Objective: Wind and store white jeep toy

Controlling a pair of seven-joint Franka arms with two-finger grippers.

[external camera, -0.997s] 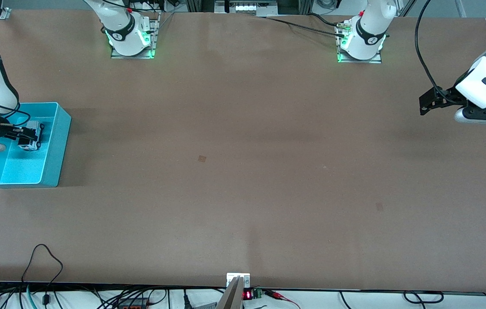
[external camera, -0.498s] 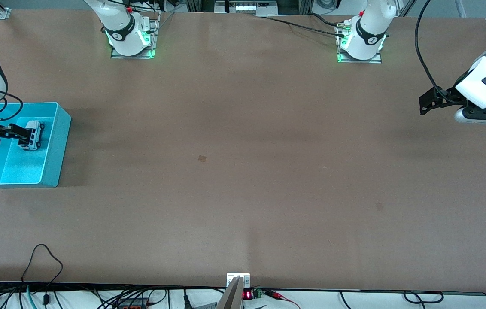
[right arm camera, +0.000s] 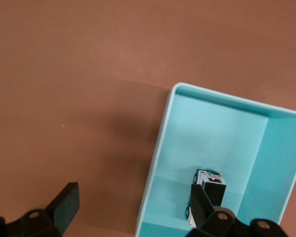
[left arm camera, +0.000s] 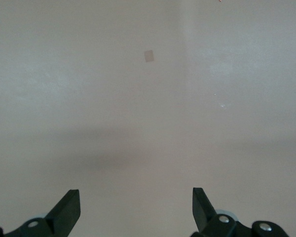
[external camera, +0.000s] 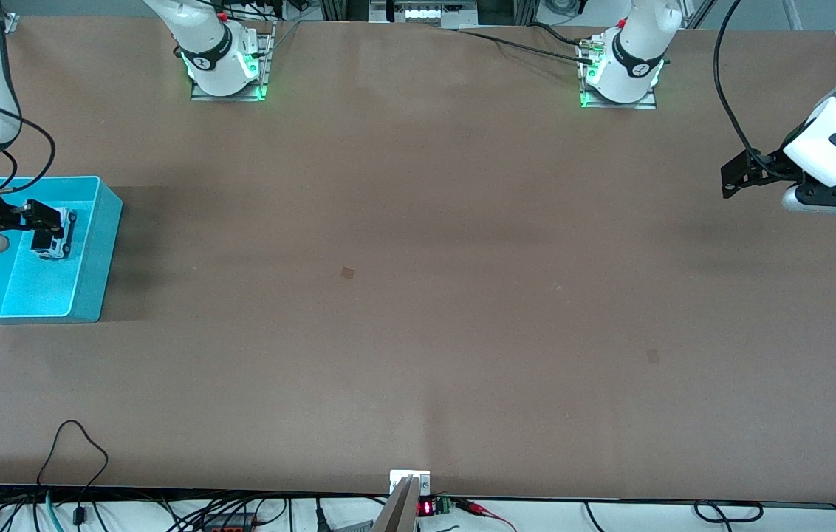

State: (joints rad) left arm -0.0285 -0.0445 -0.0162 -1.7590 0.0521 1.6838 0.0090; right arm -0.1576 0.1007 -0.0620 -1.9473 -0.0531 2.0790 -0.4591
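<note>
The white jeep toy (external camera: 60,238) lies inside the turquoise bin (external camera: 102,247) at the right arm's end of the table. My right gripper (external camera: 40,224) hangs open over the bin, above the toy and not holding it. In the right wrist view the jeep toy (right arm camera: 210,180) rests on the floor of the bin (right arm camera: 158,163), partly hidden by one finger (right arm camera: 201,203) of the right gripper (right arm camera: 134,207). My left gripper (external camera: 732,177) waits open and empty over bare table at the left arm's end, and it also shows in the left wrist view (left arm camera: 135,207).
The brown table (external camera: 418,295) has a small darker patch (external camera: 348,273) near its middle. The two arm bases (external camera: 224,63) stand along the edge farthest from the front camera. Cables (external camera: 78,451) lie at the nearest edge.
My right gripper has opened off the jeep toy and risen from the bin. The toy stays in the bin. The left arm has not moved.
</note>
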